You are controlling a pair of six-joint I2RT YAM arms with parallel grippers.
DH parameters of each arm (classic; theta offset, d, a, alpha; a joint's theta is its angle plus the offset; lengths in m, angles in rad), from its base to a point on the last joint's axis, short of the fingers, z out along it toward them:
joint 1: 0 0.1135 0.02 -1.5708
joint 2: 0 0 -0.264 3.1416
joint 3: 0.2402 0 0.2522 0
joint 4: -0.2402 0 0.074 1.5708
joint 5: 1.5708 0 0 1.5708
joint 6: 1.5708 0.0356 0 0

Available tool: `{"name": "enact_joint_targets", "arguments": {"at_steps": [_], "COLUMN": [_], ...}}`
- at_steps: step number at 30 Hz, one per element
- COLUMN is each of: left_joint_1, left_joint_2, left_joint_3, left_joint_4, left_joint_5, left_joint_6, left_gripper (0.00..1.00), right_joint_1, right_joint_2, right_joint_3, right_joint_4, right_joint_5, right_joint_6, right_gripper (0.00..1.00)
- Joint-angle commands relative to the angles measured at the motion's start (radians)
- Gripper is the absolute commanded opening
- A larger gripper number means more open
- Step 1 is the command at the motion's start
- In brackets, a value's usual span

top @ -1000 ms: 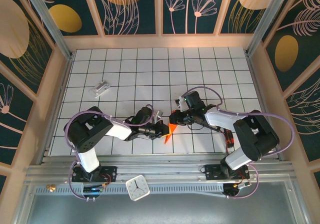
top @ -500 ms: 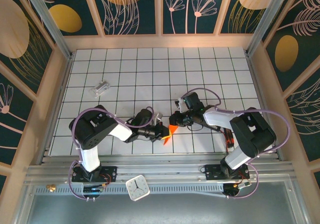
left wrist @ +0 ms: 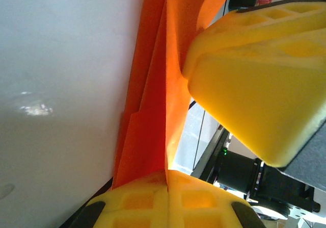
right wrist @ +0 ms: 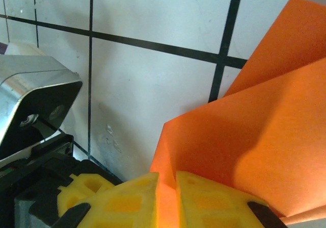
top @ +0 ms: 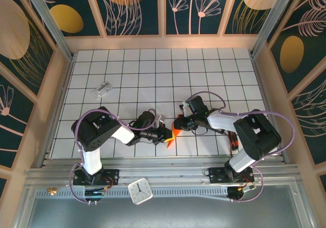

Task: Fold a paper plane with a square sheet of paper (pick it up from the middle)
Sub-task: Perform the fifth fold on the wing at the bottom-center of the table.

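Observation:
The square sheet of paper stands folded into a narrow, creased orange paper plane [top: 172, 135], held up off the tiled table between both arms. My left gripper [top: 164, 132] is shut on it from the left. In the left wrist view the yellow fingertips [left wrist: 204, 200] pinch the plane's [left wrist: 153, 110] layered crease. My right gripper [top: 179, 123] is part open around it from the right. Seen from the right wrist, an edge of the orange paper [right wrist: 244, 136] sits in the thin slot between the fingertips [right wrist: 127, 200]. A right finger [left wrist: 254, 80] shows close by in the left wrist view.
A small silvery-white block [top: 103, 90] lies at the left back of the tiled table [top: 153, 70]. A small black and red item [top: 234, 145] lies by the right arm. A white clock [top: 139, 191] sits on the near rail. Patterned walls close in three sides.
The right gripper has edged slightly down and nearer, closing in on the left gripper. The left arm's elbow has shifted a little. The left gripper stays shut on the orange paper, the right part open around it.

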Motion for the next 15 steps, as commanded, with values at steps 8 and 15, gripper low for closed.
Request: {"name": "enact_joint_targets", "arguments": {"at_steps": [8,15], "left_joint_1": [0.007,0.008], "left_joint_2": [0.035,0.025], "left_joint_3": [-0.002,0.005], "left_joint_4": [0.024,-0.009], "left_joint_5": [0.027,0.019], "left_joint_6": [-0.012,0.002], "left_gripper": [0.00,0.00], "right_joint_1": [-0.012,-0.016], "right_joint_2": [0.029,0.039], "right_joint_3": [-0.025,-0.047], "right_joint_4": [-0.027,-0.037], "right_joint_5": [0.047,0.070], "right_joint_6": [-0.040,-0.053], "right_gripper": [0.17,0.17]}}
